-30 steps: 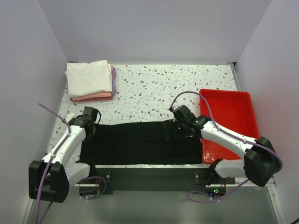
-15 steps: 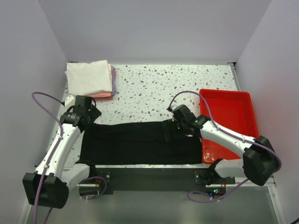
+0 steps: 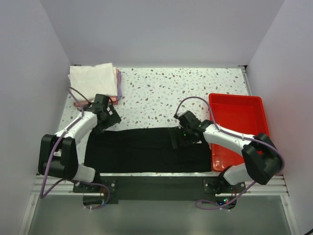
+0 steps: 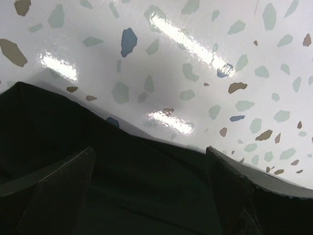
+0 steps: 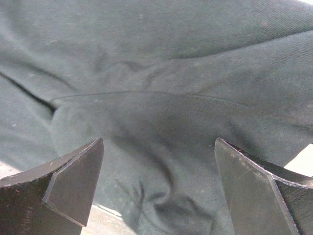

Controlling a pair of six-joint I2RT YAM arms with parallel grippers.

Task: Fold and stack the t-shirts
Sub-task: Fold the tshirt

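View from above of a small work cell closed in by plain pale grey-lavender walls point(image 3: 161, 29) on the left, far and right sides. The floor of the cell is a glossy white tabletop flecked with grey, blue and brown chips point(image 3: 166, 93), with a dark metal rail point(image 3: 161, 188) along its near edge where two white robot arms are bolted. A large plain black cloth t-shirt point(image 3: 142, 156) lies flattened in a wide band across the near part of the table, just beyond the rail. In the far left corner sits a stack of folded shirts: a white one point(image 3: 93, 81) on top, with the edges of a pink one point(image 3: 116, 99) and a lavender one point(image 3: 120, 87) showing beneath it. A shallow red plastic tray point(image 3: 239, 122) rests on the right side, touching the black shirt's right end. The left gripper point(image 3: 108, 116) hangs over the shirt's far left corner, near the stack; its wrist camera shows both dark fingers point(image 4: 58, 181) spread wide over the cloth's edge, with nothing between them. The right gripper point(image 3: 180, 139) sits over the shirt's far edge, right of centre; its fingers point(image 5: 73, 181) are also spread wide above wrinkled black fabric, gripping nothing. Thin purple cables loop from both arms.
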